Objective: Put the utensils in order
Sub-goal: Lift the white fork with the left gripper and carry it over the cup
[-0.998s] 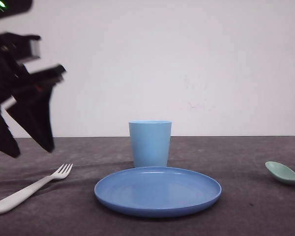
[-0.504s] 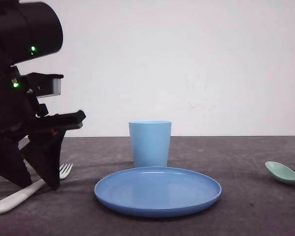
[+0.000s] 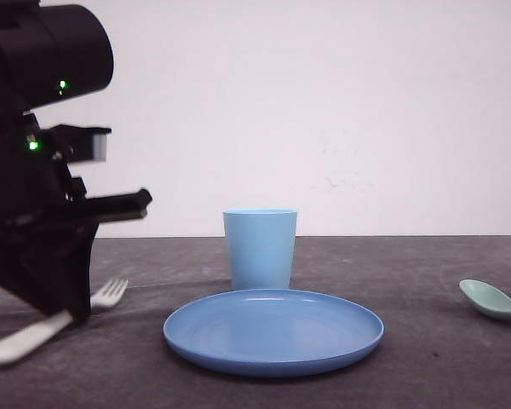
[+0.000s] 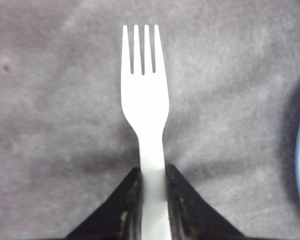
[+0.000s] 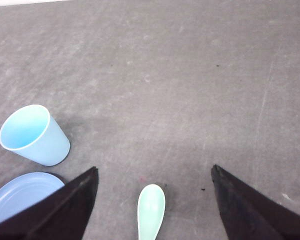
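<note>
The grey desk carries everything, and the left arm's black bulk stands over its left edge in the front view. The blue plate lies at the centre with nothing on it, and the light blue cup stands upright just behind it; seen from above in the right wrist view, the cup holds nothing either. Both utensils lie outside any container.

The left claw is clamped on the handle of the white fork, whose tines point away from the fingers; in the front view the fork sits at the desk's left side, and whether it is off the surface I cannot tell. The grip is on a rounded, smooth handle, so the fork could swivel or slip once raised, and a tilted fork may catch the cup rim or tip the cup.

The right claw hangs with its fingers spread wide above the mint-green spoon, which lies on the desk well to the right of the plate.
</note>
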Available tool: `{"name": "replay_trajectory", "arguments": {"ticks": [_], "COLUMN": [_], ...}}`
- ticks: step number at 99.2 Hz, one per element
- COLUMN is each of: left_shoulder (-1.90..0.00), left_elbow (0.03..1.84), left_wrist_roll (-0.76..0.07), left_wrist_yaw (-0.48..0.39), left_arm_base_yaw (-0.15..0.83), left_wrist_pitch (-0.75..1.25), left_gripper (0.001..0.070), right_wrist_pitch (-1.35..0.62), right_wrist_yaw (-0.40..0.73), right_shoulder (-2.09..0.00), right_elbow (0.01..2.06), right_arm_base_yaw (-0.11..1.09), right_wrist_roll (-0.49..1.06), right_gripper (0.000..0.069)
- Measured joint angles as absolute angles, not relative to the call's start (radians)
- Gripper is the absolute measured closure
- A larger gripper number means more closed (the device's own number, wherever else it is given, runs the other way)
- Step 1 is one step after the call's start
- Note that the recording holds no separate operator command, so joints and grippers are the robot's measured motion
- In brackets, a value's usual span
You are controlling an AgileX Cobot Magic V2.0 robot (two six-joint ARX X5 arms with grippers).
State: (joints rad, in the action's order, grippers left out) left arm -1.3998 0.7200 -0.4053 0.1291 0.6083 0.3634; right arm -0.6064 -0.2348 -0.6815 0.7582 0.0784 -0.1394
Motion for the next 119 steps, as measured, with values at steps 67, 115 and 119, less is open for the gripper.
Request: {"name": "replay_trajectory", "arguments": {"ticks": [67,115,119], "left_shoulder": [-1.343,-1.677,-1.694], "left_elbow": [0.779,0.779,0.779], "left_wrist_roll": [-0.249,-0.229,-0.229], "left_wrist_yaw": [0.207,0.207,0.207], "left_arm_base_yaw": [0.730,0.739,0.739], "left_wrist_pitch": [-0.506,-0.749,-0.752], "left_gripper": [0.0667,0.0667,0.0667], "right_wrist_pitch": [-0.573,-0.572,-0.572], "right_wrist_yaw": [-0.205,-0.182,-0.182], "right_shoulder": [-0.682,-0.682,-0.682], "right_elbow": [0.758,0.759,0.759], "right_arm_base_yaw": [0.078,0.078,0.078], "right_wrist_roll": [-0.139,-0.128,-0.127], "right_gripper": [0.0241,0.0241,0.0241]}}
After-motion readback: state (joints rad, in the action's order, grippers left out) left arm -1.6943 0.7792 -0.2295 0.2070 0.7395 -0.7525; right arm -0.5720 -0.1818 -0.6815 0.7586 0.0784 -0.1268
